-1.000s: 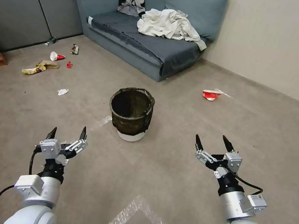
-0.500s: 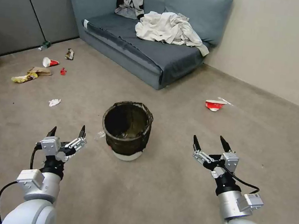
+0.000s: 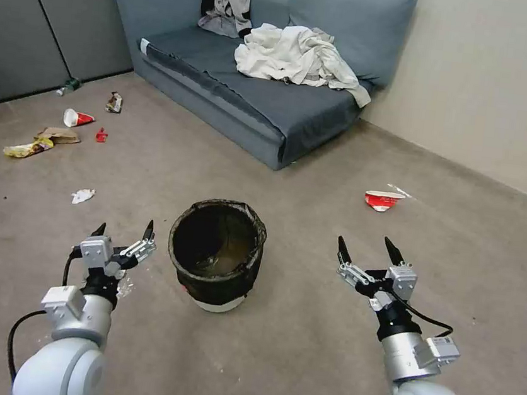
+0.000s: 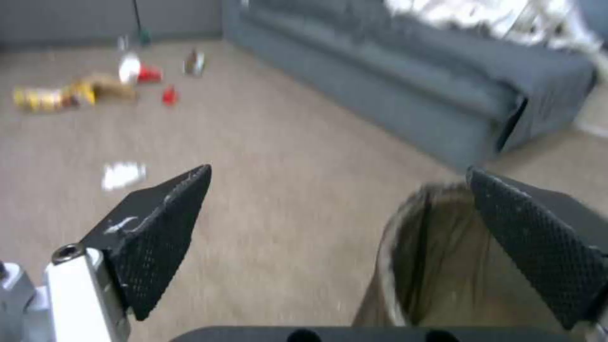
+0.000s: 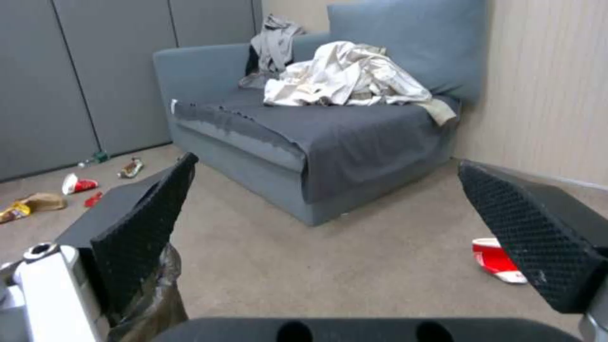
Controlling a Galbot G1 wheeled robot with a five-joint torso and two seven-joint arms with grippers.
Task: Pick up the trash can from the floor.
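Left claw (image 3: 124,231) and right claw (image 3: 365,249), both spread and holding nothing, hover above the floor (image 3: 299,328) on either side of the trash can (image 3: 216,252). The can stands upright on the carpet between them, just right of the left claw, well left of the right one. A crushed red cup (image 3: 382,200) lies farther right; a sofa (image 3: 257,89) stands beyond.

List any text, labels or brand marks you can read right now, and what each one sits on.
None can be read.
Crushed red-and-white cup on the floor: any print is too small to make out.
Yellow wrapper and other litter near the far wall: too small and blurred.
Trash can: dark liner, no label visible.
Left gripper and right gripper: no legible markings.
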